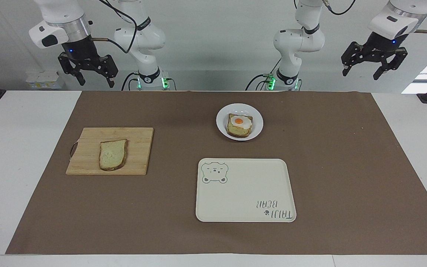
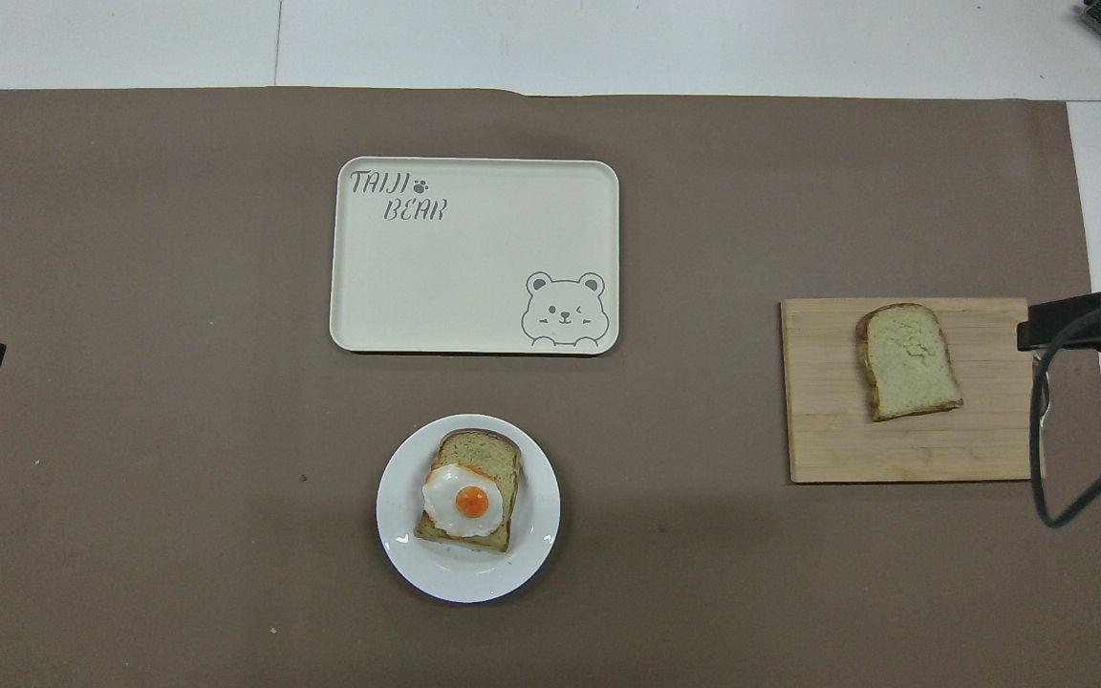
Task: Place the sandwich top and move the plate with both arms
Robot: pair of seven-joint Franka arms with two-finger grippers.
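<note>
The sandwich top, a plain pale slice with a dark crust, lies flat on a wooden cutting board toward the right arm's end of the table. The small white plate sits mid-table, nearer to the robots than the tray, and carries an egg-topped bread slice. My right gripper hangs open and empty, high over the table's edge at the robots' end. My left gripper hangs the same way at the other end, open and holding nothing. Both arms wait.
A cream bear-printed tray lies bare, farther from the robots than the plate. A brown mat covers most of the white table. The board has a metal handle on its outer end.
</note>
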